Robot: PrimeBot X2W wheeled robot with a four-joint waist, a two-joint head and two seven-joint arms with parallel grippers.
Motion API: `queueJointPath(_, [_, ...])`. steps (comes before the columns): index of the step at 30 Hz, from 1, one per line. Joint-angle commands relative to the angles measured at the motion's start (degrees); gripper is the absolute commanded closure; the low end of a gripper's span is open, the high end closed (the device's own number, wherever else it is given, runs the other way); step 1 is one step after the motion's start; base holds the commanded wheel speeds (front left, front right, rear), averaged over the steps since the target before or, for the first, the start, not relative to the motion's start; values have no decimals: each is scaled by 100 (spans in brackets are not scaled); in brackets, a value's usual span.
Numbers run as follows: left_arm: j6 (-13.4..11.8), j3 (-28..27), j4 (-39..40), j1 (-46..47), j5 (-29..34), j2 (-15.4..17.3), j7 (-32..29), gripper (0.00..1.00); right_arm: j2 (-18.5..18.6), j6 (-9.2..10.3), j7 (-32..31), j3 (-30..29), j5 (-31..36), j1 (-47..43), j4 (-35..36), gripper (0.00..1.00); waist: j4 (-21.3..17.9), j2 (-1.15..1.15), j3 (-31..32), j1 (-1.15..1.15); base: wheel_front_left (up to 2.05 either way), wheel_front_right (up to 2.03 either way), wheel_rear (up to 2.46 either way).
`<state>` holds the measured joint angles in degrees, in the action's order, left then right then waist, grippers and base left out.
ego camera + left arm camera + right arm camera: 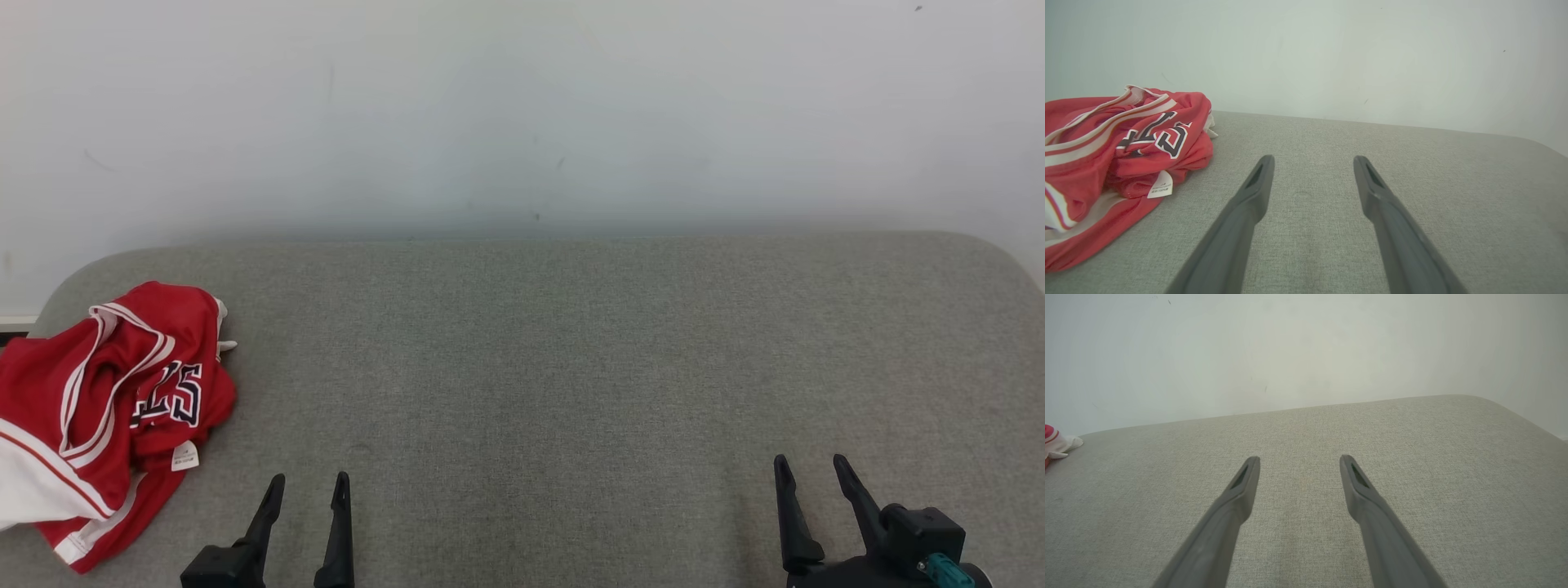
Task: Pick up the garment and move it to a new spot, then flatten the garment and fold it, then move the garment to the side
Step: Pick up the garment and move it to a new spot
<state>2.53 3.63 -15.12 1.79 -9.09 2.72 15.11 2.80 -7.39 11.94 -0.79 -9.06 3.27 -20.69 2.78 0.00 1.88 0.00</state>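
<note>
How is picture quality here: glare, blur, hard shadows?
Head view: soft, even light, no glare; red jersey sharp on the grey cushion. Left wrist view: wide-angle curve in the cushion's far edge, left tool slightly soft up close. Right wrist view: same curve, right tool likewise.

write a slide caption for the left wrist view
Open left pincer above grey cushion, crumpled red jersey lying to its left.

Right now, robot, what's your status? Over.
Left gripper open, empty. Right gripper open, empty. Red jersey crumpled, untouched, left end of grey cushion. Nothing in the way.
</note>
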Motion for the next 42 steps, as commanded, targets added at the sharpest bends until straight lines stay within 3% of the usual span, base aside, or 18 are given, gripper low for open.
queueJointPath(1, [1,-7,-8,-11,-14,30,8,0,15,-19,14,-7,29,-15,4,0,5,0,-2,0,0,0,0])
queueJointPath(9, [-79,-32,53,26,-108,32,7,0,13,-19,17,-11,86,-47,66,0,297,0,-5,0,0,0,0])
queueJointPath(29, [58,-548,29,-155,97,45,7,0,13,-19,72,227,-153,-15,44,0,1977,0,40,0,0,0,0])
queueJointPath(42, [206,-692,-91,-63,26,53,7,0,14,-18,132,309,-207,25,-66,0,2094,0,40,0,0,0,0])
